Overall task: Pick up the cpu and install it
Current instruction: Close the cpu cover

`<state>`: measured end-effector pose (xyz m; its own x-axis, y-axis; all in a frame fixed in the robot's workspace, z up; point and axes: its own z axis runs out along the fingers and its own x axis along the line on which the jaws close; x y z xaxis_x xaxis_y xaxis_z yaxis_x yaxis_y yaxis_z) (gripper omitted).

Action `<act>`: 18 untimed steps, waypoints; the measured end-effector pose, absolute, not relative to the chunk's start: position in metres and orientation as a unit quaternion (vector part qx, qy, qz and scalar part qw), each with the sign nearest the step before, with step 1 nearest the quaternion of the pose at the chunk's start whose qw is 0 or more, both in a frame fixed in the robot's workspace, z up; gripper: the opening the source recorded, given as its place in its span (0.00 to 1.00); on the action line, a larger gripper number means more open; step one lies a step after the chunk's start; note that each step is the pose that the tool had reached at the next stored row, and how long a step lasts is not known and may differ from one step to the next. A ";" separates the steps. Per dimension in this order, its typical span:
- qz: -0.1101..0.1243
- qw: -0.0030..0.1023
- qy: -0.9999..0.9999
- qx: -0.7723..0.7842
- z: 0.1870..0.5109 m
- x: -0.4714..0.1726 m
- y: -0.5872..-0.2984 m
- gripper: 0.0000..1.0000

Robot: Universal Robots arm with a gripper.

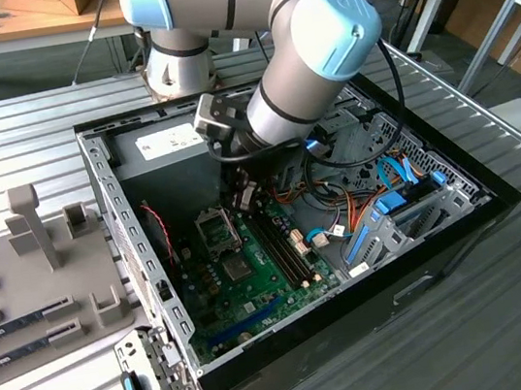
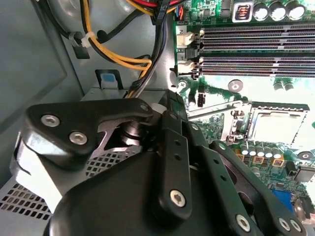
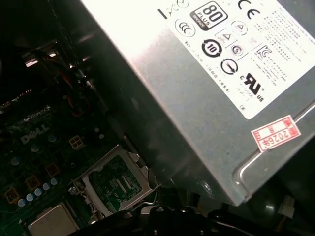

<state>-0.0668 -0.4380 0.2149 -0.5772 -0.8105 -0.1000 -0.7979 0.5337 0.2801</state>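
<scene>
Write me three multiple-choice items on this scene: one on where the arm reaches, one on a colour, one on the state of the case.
1. Where does the arm reach?
A. onto the grey tray
B. into the computer case
C. over the wooden benches

2. What colour is the motherboard?
A. green
B. red
C. white

3. How is the computer case?
A. shut by a panel
B. lying upside down
C. open, its insides showing

Answers:
1 B: in the exterior view the arm's end hangs over the motherboard, beside the power supply.
2 A: the board is green in the exterior view and in the second wrist view.
3 C: the motherboard and the cables lie bare.
</scene>
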 end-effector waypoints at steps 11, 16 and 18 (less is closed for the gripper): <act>-0.150 0.021 -0.875 0.459 0.219 -0.067 -0.440 0.11; -0.151 0.020 -0.875 0.459 0.221 -0.067 -0.441 0.11; -0.151 0.020 -0.875 0.459 0.222 -0.067 -0.441 0.11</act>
<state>-0.0669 -0.4410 0.2225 -0.5772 -0.8099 -0.1044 -0.7979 0.5322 0.2831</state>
